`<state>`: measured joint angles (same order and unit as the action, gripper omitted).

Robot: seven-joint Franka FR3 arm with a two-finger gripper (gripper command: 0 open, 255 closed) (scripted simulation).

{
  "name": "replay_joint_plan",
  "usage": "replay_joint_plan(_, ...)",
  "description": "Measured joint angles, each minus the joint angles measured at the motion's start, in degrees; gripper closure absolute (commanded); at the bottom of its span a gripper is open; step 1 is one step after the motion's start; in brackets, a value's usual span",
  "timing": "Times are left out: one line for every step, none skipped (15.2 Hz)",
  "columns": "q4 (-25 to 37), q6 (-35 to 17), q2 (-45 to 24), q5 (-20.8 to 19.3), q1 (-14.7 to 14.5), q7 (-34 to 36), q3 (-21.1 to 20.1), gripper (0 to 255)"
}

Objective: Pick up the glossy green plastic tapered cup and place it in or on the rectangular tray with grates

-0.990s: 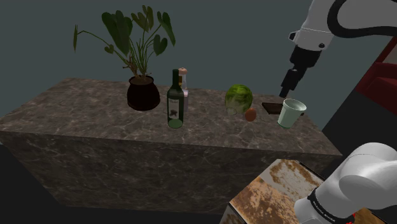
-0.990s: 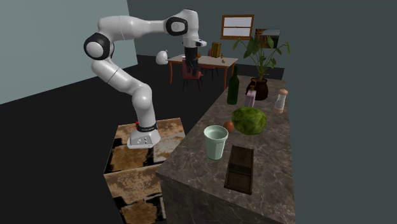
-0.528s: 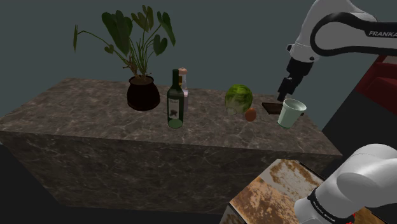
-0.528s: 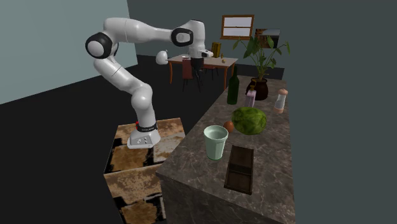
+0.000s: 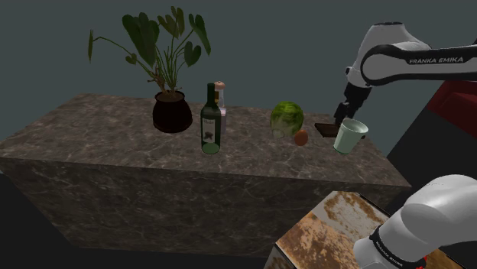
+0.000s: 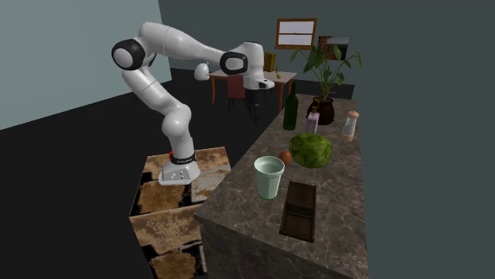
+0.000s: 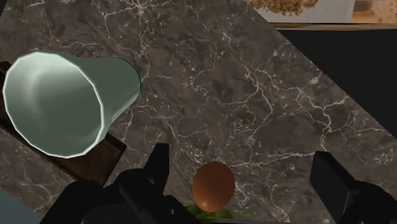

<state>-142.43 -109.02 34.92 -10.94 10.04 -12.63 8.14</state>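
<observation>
A pale green tapered cup (image 5: 351,137) (image 6: 268,176) stands upright near the counter's end by the stand. The wrist view looks down into the cup's (image 7: 63,102) open mouth. Just behind the cup lies a dark rectangular tray (image 5: 324,128) (image 6: 300,209) (image 7: 105,159), flat on the marble. My gripper (image 5: 339,115) (image 6: 255,109) hangs above the counter, apart from the cup and a little higher than its rim. Its fingers (image 7: 159,160) stand wide apart, so the gripper (image 7: 245,168) is open and holds nothing.
A small orange-brown ball (image 7: 213,186) (image 5: 301,137) lies below the open fingers, next to a round green melon (image 5: 287,118) (image 6: 310,149). A green wine bottle (image 5: 210,122), a second bottle (image 5: 221,98) and a potted plant (image 5: 170,99) stand farther along the marble counter (image 5: 115,145).
The arm has reached out and down, bringing the gripper lower and closer to the cup and tray. The cup and the tray have not moved.
</observation>
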Motion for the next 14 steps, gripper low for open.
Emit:
replay_joint_plan(-0.12,-1.55,-1.26,-0.8,0.68,-0.37,0.84,0)
replay_joint_plan(-0.58,-3.51,-2.61,-1.6,1.33,-0.59,1.64,0)
replay_joint_plan(-0.25,-5.35,-4.52,-2.34,1.95,-0.95,2.54,0)
replay_joint_plan(0.1,-6.68,-6.0,-2.9,2.45,-1.06,3.15,0)
replay_joint_plan(-0.53,-8.1,-6.57,-3.67,3.14,-1.22,3.83,0)
replay_joint_plan(-0.31,-9.69,-8.12,-4.38,3.82,-1.63,4.76,0)
replay_joint_plan(-0.18,-11.11,-9.46,-4.92,4.3,-1.58,5.31,0)
replay_joint_plan(0.37,-12.49,-11.17,-5.38,4.75,-1.69,5.94,0)
replay_joint_plan(0.28,-14.0,-12.36,-5.98,5.34,-1.81,6.64,0)
replay_joint_plan(0.96,-15.37,-14.17,-6.35,5.77,-1.96,7.32,0)
replay_joint_plan(1.25,-16.5,-15.34,-6.83,6.29,-2.06,7.91,0)
replay_joint_plan(1.68,-17.31,-16.31,-7.21,6.81,-2.44,8.58,0)
replay_joint_plan(1.76,-18.51,-17.44,-7.43,7.1,-2.64,9.1,0)
replay_joint_plan(1.67,-19.61,-18.38,-7.55,7.25,-2.7,9.43,0)
